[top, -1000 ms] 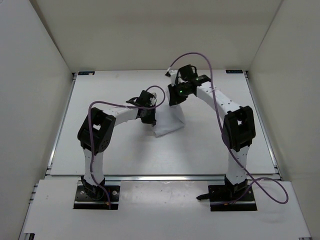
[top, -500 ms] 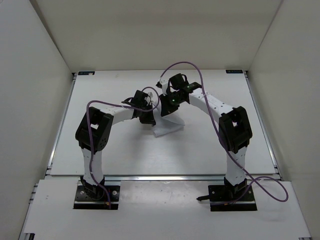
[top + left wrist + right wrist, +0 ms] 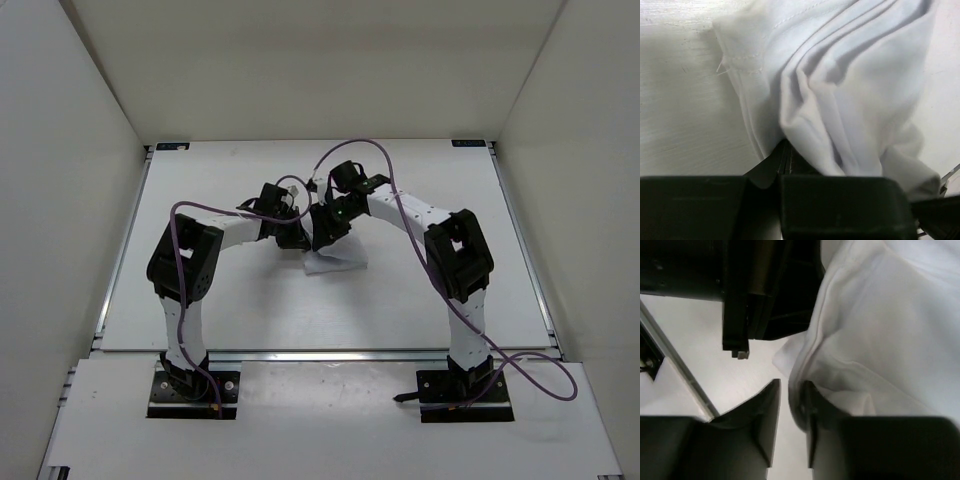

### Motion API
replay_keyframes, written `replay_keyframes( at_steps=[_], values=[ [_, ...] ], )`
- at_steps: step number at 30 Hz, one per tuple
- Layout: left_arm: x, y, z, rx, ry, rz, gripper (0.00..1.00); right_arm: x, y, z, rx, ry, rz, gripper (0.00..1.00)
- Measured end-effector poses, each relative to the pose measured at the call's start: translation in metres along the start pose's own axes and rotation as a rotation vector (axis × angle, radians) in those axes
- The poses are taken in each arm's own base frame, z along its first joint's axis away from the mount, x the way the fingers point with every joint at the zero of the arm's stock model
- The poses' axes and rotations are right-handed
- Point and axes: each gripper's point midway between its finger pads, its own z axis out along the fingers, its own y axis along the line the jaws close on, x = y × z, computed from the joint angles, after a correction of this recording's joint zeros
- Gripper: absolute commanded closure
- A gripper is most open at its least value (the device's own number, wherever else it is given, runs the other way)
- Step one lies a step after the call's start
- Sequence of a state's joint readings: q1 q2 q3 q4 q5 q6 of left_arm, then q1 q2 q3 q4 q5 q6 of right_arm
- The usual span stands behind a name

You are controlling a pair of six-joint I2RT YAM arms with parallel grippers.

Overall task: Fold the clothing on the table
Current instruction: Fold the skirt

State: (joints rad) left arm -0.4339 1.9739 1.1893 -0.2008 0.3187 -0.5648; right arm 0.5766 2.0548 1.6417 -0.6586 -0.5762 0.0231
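Clothing point(image 3: 335, 262) lay bunched in a small heap near the middle of the table point(image 3: 430, 300), right under the two claws. It looked like the end of a fold pass, with one edge carried across and ready to be dropped (my read, not a fact).

Left claw point(image 3: 782, 152) was clamped on a gathered pleat, cloth spilling out from between its jaws. Right claw point(image 3: 790, 390) had its jaws parted a little. The table showed through the gap, and a hem rested against one finger, not pinched.

Both arms arched up and inward, wrists pitched down, claws almost nose to nose over the heap.

Next move probably needs the left to let go, both to lift off without dragging fabric, then a re-grab of an edge. The heap was lumpy, not a neat fold.
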Motion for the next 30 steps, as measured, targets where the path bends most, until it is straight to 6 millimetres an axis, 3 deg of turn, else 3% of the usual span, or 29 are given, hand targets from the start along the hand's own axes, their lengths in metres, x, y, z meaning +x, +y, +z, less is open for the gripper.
replay_keyframes(
  at_steps=[1, 2, 8, 10, 12, 14, 17, 19, 22, 25, 30],
  values=[
    [0.0, 0.0, 0.0, 0.005, -0.001, -0.002, 1.0, 0.002, -0.001, 0.001, -0.007, 0.007, 0.011, 0.47],
    [0.0, 0.0, 0.0, 0.009, -0.003, -0.005, 0.99, 0.002, 0.0, 0.001, -0.014, 0.007, 0.024, 0.4],
    [0.0, 0.004, -0.006, 0.057, -0.025, -0.05, 0.87, 0.006, -0.002, -0.005, -0.063, -0.031, 0.088, 0.36],
    [0.002, 0.011, -0.014, 0.065, -0.036, -0.085, 0.8, 0.006, -0.001, -0.018, -0.075, -0.074, 0.115, 0.39],
    [0.0, 0.017, -0.024, 0.063, -0.056, -0.116, 0.71, -0.002, 0.0, -0.04, -0.081, -0.151, 0.132, 0.4],
    [-0.009, 0.017, -0.034, 0.066, -0.087, -0.128, 0.69, -0.013, 0.001, -0.067, -0.072, -0.263, 0.126, 0.44],
    [-0.028, 0.014, -0.051, 0.08, -0.154, -0.125, 0.69, -0.021, -0.001, -0.106, -0.031, -0.415, 0.107, 0.67],
    [-0.035, 0.009, -0.059, 0.087, -0.185, -0.119, 0.71, -0.024, -0.006, -0.116, -0.01, -0.459, 0.104, 0.83],
    [-0.035, 0.008, -0.062, 0.085, -0.204, -0.117, 0.77, -0.021, -0.018, -0.1, 0.006, -0.428, 0.118, 0.92],
    [-0.028, 0.014, -0.064, 0.062, -0.207, -0.131, 0.87, -0.003, -0.034, -0.061, 0.028, -0.315, 0.155, 0.93],
    [-0.025, 0.016, -0.073, 0.046, -0.233, -0.139, 0.88, 0.019, -0.043, -0.011, 0.027, -0.158, 0.173, 0.94]
  ],
)
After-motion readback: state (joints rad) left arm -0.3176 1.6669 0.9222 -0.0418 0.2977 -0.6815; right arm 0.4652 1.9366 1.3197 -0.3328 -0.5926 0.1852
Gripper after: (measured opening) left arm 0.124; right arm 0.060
